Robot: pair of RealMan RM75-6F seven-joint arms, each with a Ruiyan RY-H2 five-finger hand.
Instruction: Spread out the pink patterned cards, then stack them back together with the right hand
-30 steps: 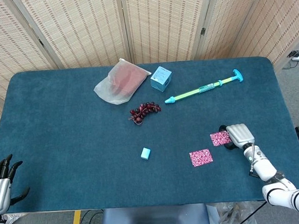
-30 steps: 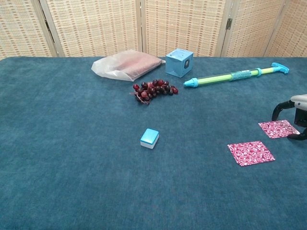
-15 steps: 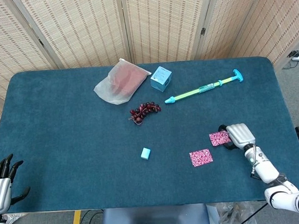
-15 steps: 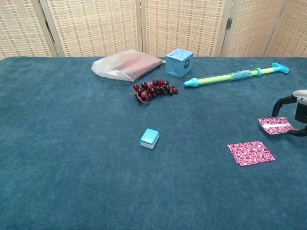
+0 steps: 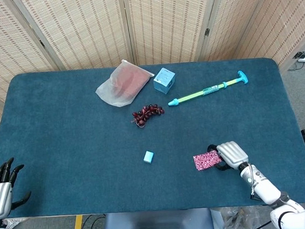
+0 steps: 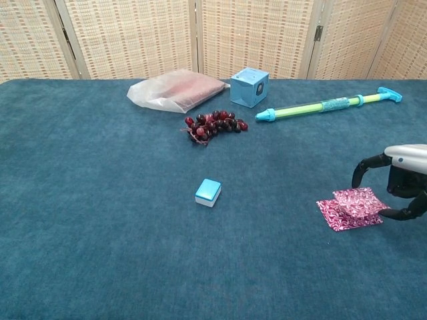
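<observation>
Pink patterned card (image 6: 358, 203) pinched in the right robot hand (image 6: 399, 181) sits tilted over a second flat pink patterned card (image 6: 337, 216) near the blue felt bench's (image 5: 64, 126) front right edge. Left robot hand (image 5: 0, 185) rests spread and empty at the near left corner. Farther back lies a small light-blue block (image 5: 148, 156).

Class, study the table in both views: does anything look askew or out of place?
Only the pink cards: the upper card, held by the right hand, lies over the lower card turned at an angle and shifted toward the hand, so the stack is not squared. The grapes and small blue block sit normally.
</observation>
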